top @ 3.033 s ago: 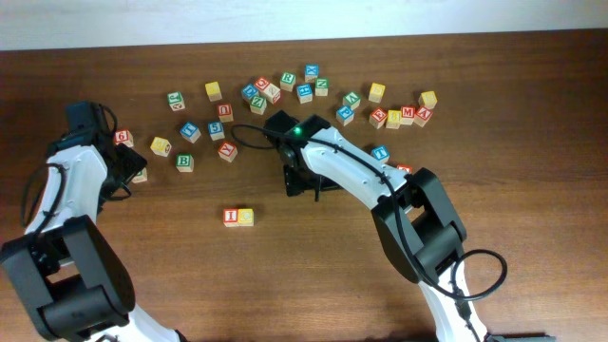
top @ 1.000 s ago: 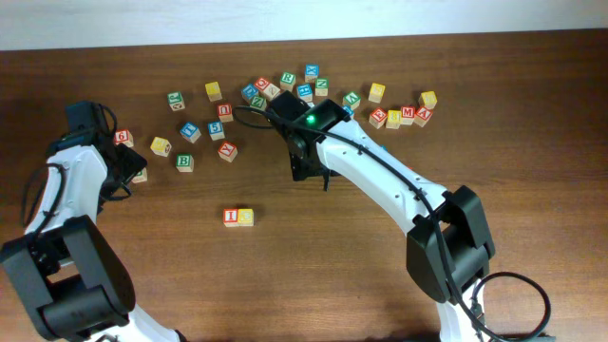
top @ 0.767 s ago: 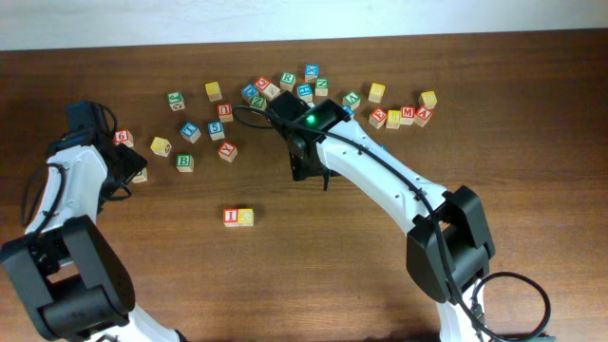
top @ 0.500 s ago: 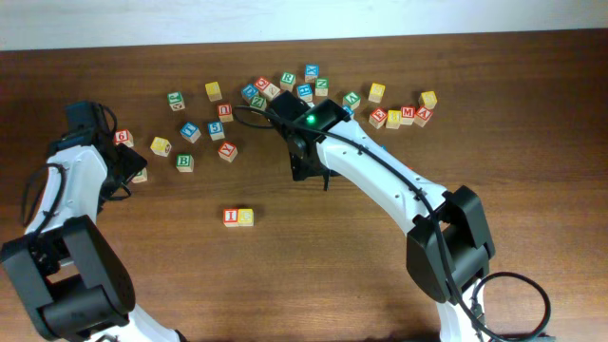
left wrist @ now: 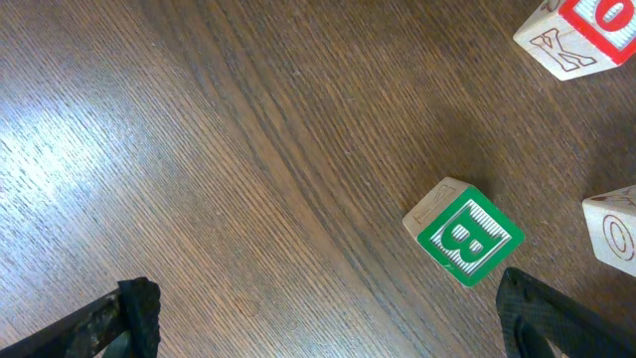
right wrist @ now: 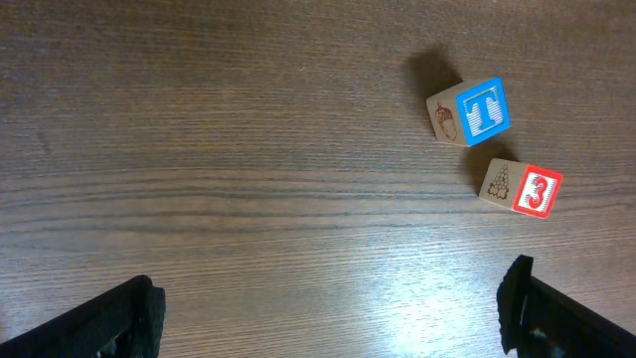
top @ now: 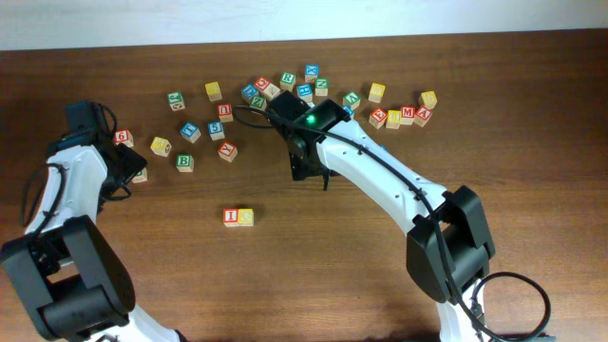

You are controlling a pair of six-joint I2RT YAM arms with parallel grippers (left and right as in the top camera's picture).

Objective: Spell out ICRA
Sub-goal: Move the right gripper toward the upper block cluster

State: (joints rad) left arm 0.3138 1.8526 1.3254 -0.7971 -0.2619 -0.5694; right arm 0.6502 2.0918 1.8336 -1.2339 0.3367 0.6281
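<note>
Held left fingers and right fingers wide apart, empty. Found I and C touching, toward the front edge of the desk; green R in the crowd by the far edge. Risked bumping neighbours or pinching a wrong cube in that tight pack. Showed blue T and red 3 from the right wrist only; lost both overhead, under the arm.
</note>
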